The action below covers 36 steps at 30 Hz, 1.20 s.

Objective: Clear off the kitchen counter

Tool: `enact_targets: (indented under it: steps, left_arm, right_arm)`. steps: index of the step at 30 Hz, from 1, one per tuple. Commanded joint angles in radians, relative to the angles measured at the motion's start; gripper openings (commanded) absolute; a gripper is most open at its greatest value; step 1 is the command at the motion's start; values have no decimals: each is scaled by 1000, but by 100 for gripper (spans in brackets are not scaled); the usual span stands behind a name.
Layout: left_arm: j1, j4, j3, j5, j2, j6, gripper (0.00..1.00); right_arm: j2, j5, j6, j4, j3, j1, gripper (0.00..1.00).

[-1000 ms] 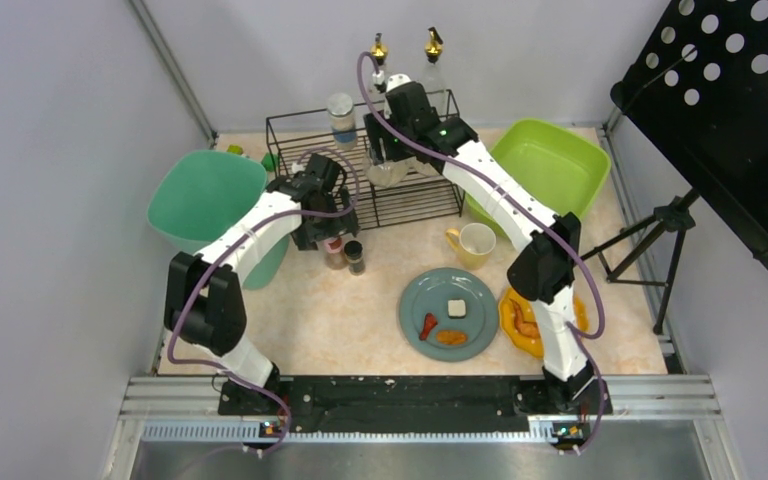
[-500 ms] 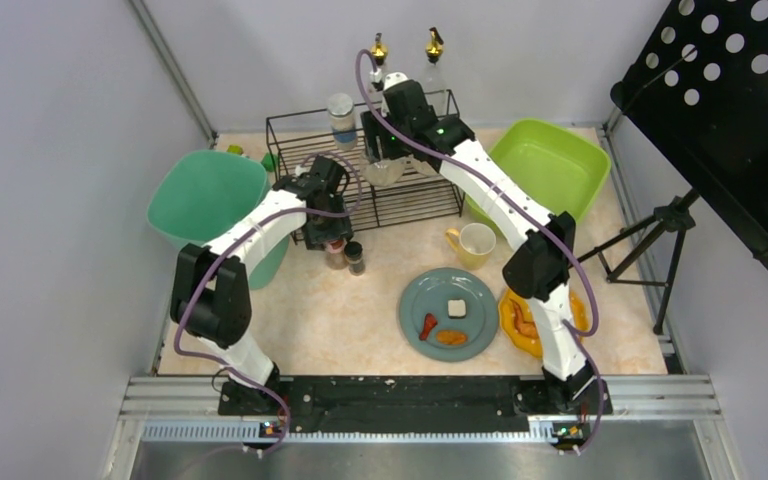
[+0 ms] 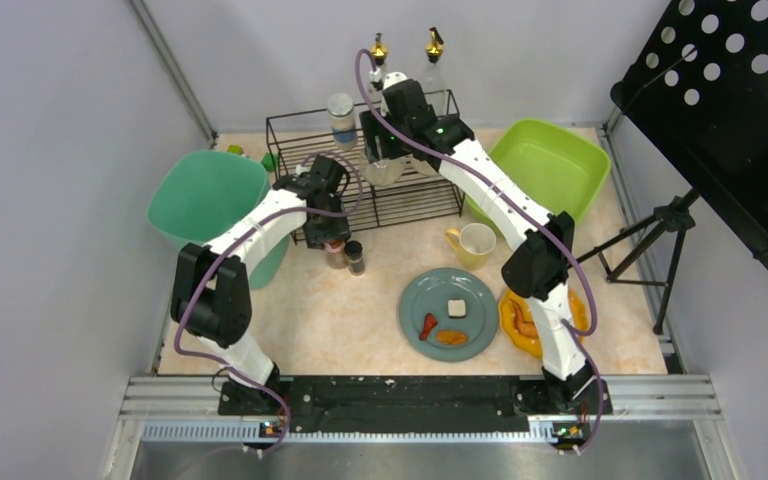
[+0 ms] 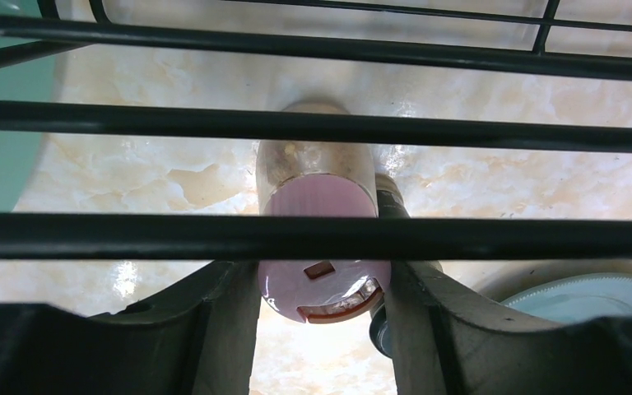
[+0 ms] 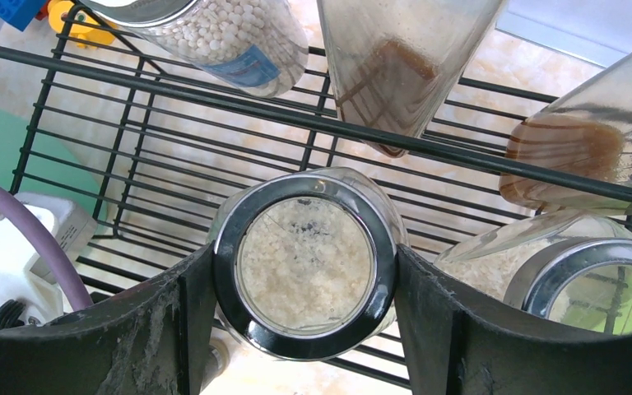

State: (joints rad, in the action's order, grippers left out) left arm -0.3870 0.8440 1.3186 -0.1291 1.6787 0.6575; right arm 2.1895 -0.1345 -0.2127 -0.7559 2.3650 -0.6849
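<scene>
obs: two-arm rig, both arms mounted at the front of the kitchen counter [image 3: 360, 310] (cream marble top, spans the whole work area).
L arm: left gripper [image 4: 325, 276] low, just in front of the wire rack [image 3: 415, 200]. Fingers sit on either side of the pink-cap shaker [image 4: 321, 199], pads against the cap on both sides; reads as clamped. Shaker base looks to be on the counter, upright.
R arm: right gripper [image 5: 303, 263] inside the rack, fingers pressed to both sides of the chrome-lid jar [image 5: 304, 284] w/ white grains. Can't tell if the jar rests on the rack wires or hangs just above.
in rack already: bead jar [image 3: 341, 115] at back left, two brown-liquid bottles near the R gripper, another chrome-lid jar beside the held one.
left on counter: dark-cap shaker [image 3: 355, 257] just beside the pink one; yellow mug [image 3: 475, 243]; grey-blue plate [image 3: 418, 298] w/ a white cube + orange-red food bits; orange plate [image 3: 510, 312], partly hidden by the R arm.
bins: lime-green tub [image 3: 545, 165] at back right, looks to hold nothing; teal bin [image 3: 205, 195] at left, inside not readable.
progress (est.): early to mid. Jars/bottles mostly racked; both shakers, mug and both plates not yet put away.
current step (est.): L picking up the pink shaker, prob. for the rack; R placing its jar.
to do (est.): 2nd shaker to rack, food scraps off, dishes prob. to the tub.
risk: the rack's front bars stand close ahead of the L fingers; the neighbouring shaker could get knocked on lift.
</scene>
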Motion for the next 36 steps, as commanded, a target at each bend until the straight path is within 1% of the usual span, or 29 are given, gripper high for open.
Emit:
enact_targets:
  steps: [1, 4, 7, 12, 17, 21, 24, 30, 33, 36]
  left_arm:
    - [0, 16, 48, -35, -24, -14, 0]
    - [-1, 18, 56, -43, -41, -24, 0]
    - [0, 34, 74, -55, -56, -31, 0]
    - [0, 60, 98, -65, -89, -40, 0]
    - [-1, 116, 163, -59, -140, -62, 0]
    - [0, 156, 218, -65, -181, -96, 0]
    - [-1, 188, 274, -75, -201, -112, 0]
    - [-1, 169, 363, -114, -237, -151, 0]
    - [1, 198, 448, -156, -201, -168, 0]
    - [4, 209, 519, -160, -153, -183, 0]
  right_arm:
    - [-36, 13, -14, 10, 65, 1, 74]
    - [-52, 11, -12, 11, 72, 2, 81]
    - [-67, 16, -11, 10, 75, 0, 83]
    - [-93, 12, -2, 10, 70, -13, 85]
    - [-143, -41, 29, 11, 61, -51, 85]
    - [-213, -90, 49, 15, -12, -93, 86]
    - [-307, -83, 38, 42, -136, -112, 86]
    - [-567, -36, -8, 222, -542, -134, 85]
    - [-655, -3, -16, 288, -710, -146, 84]
    - [-698, 38, -20, 326, -846, -157, 82]
